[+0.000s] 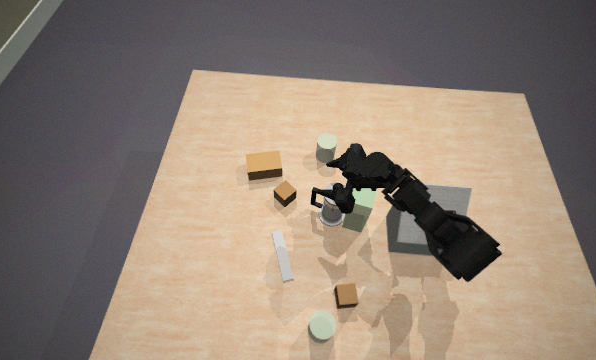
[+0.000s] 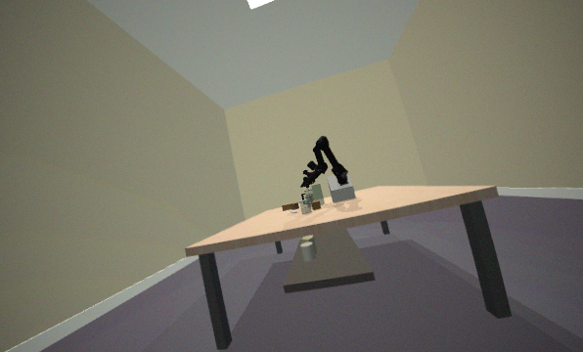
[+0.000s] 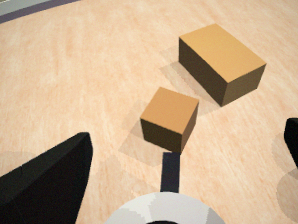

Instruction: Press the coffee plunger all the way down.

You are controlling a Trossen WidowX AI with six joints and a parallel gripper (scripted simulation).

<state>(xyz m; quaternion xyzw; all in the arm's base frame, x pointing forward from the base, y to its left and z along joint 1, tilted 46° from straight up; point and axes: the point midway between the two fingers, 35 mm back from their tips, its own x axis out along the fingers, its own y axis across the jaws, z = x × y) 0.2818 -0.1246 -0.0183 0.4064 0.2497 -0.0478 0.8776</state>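
White-rimmed and upright, the coffee press [image 1: 332, 214] [image 2: 305, 206] [image 3: 165, 205] stands on the wooden table [image 1: 218, 110] [image 2: 394, 202] [image 3: 60, 65], just beside the pale green block [image 1: 356, 220] [image 2: 317, 194]. The gripper [image 1: 325, 179] [image 2: 303, 185] [image 3: 190, 135] is released, its fingers spread wide above the press with nothing between them. The plunger's depth cannot be told. A sideways retreat could catch a finger on the press's black handle [image 1: 314, 197] [image 3: 170, 172] and tip or drag it; closing early might pinch the rim. Should the plunger be short of its stop, leaving now would fail the task.
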